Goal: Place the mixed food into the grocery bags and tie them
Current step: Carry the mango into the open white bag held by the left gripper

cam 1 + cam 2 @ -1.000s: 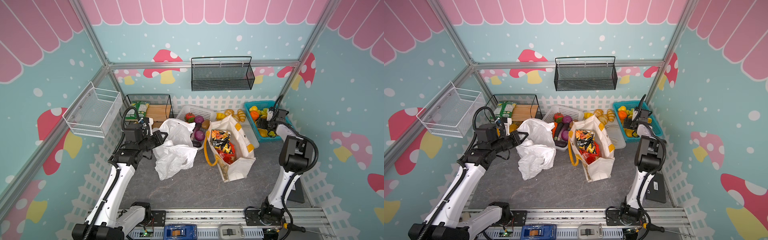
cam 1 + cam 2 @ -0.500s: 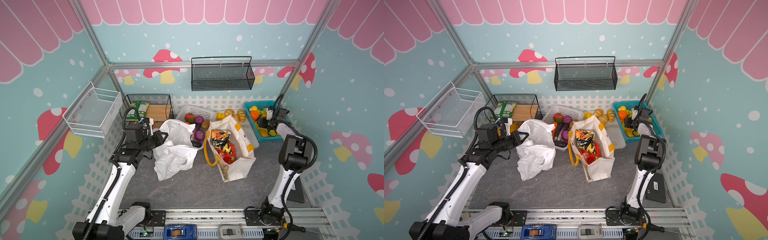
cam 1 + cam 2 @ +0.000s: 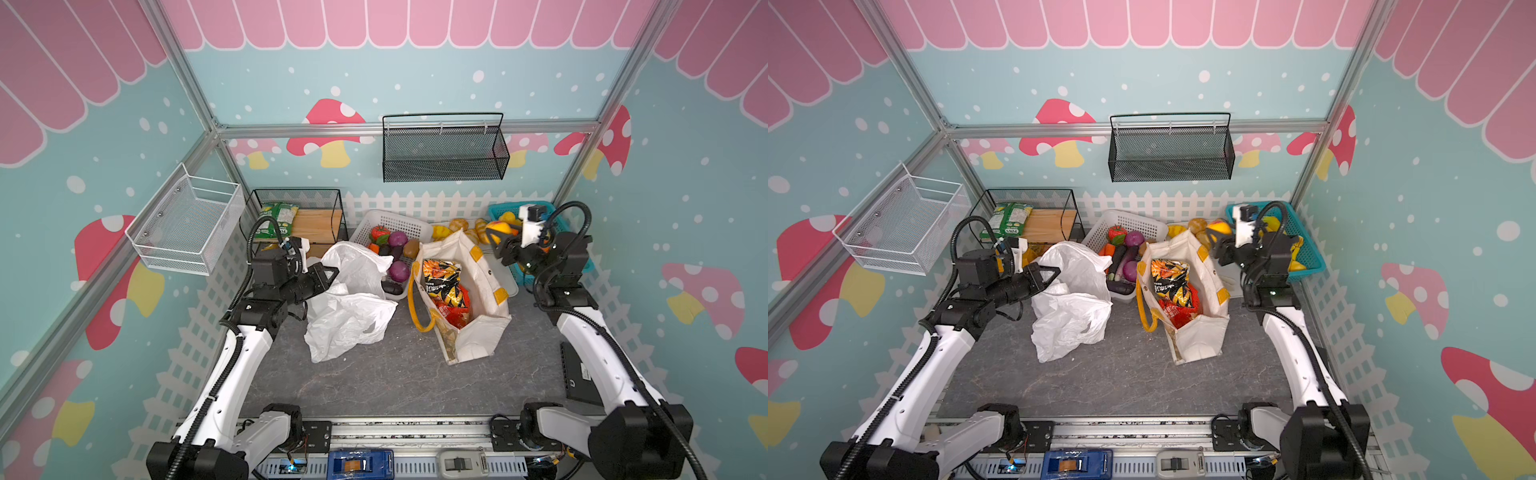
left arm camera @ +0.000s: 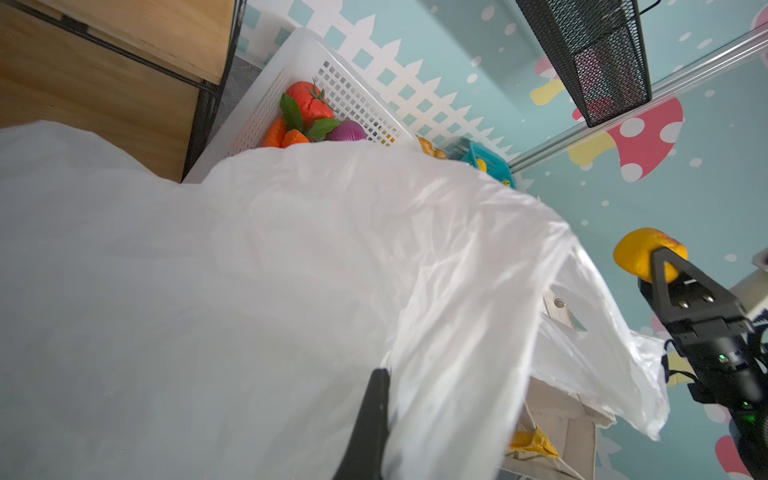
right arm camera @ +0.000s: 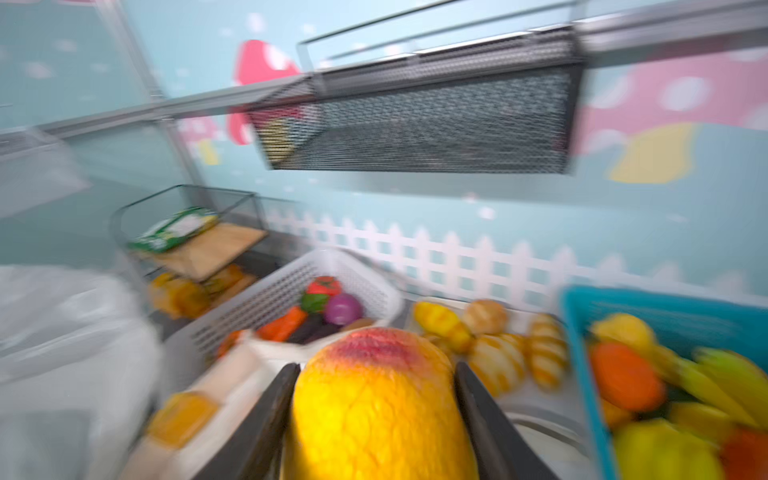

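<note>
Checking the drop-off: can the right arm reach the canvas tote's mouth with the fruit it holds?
Probably yes. The right gripper, shut on the yellow-orange fruit, hangs beside the canvas tote; its mouth gapes upward and nothing stands between.

White carrier bag, cream tote, yellow-orange fruit

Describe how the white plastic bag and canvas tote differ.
The white plastic bag is crumpled and slumped; the canvas tote is boxy. The left gripper pinches the plastic bag; nothing holds the tote. Snack packets show inside the tote; the plastic bag's contents are hidden. Both sit on the table.
</note>
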You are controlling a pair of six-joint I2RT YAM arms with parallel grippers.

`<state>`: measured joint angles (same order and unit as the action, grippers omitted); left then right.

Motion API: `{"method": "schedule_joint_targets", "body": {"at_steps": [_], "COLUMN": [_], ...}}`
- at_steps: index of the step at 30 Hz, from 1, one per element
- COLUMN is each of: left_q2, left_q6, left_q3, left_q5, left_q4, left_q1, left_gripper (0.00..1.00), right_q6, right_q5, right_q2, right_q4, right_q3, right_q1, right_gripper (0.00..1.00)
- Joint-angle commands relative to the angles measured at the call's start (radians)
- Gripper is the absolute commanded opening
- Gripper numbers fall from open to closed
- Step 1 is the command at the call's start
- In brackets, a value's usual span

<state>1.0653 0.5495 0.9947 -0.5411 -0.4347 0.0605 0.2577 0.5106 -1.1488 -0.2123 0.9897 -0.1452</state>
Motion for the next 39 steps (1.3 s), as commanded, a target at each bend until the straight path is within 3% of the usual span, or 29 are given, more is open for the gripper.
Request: {"method": "schedule_joint_targets", "body": {"at_steps": [1, 6, 10, 19, 23, 29, 34, 39], "left_q2": [0.007, 0.002, 0.001, 0.005, 0.004, -0.012, -0.025, -0.017], "left_q6": [0.005, 0.021, 0.018, -0.013, 0.031, 0.167, 0.319, 0.447], "left_q3": [-0.012, -0.011, -0.013, -0.017, -0.015, -0.053, -0.121, -0.183], "left_q5": [-0.057, -0.078, -0.088, -0.143, -0.180, -0.240, -0.285, -0.317], "left_q4": [0.038, 0.048, 0.042, 0.034, 0.052, 0.123, 0.260, 0.411], "left_q1": [0.002, 0.003, 0.004, 0.029, 0.044, 0.067, 0.099, 0.120], "left_gripper": [0.00, 0.00, 0.00, 0.00, 0.00, 0.00, 0.00, 0.00], "right_q6": [-0.056, -0.319, -0.411, -0.430, -0.427, -0.368, -0.302, -0.204], "right_q5": [0.138, 0.120, 0.070, -0.059, -0.104, -0.305, -0.188, -0.118], "right_q2": [0.032, -0.015, -0.137, -0.414, -0.478, -0.485, -0.518, -0.565], "right_q4": [-0.048, 0.058, 0.104, 0.159, 0.127, -0.005, -0.068, -0.109], "right_q3": [-0.016, 0.016, 0.112, 0.318, 0.289, 0.175, 0.145, 0.135], "right_q1": [-0.165, -0.484, -0.620, -0.665, -0.672, -0.675, -0.678, -0.685], "right_gripper": [0.44, 0.45, 0.45, 0.42, 0.42, 0.42, 0.43, 0.51]}}
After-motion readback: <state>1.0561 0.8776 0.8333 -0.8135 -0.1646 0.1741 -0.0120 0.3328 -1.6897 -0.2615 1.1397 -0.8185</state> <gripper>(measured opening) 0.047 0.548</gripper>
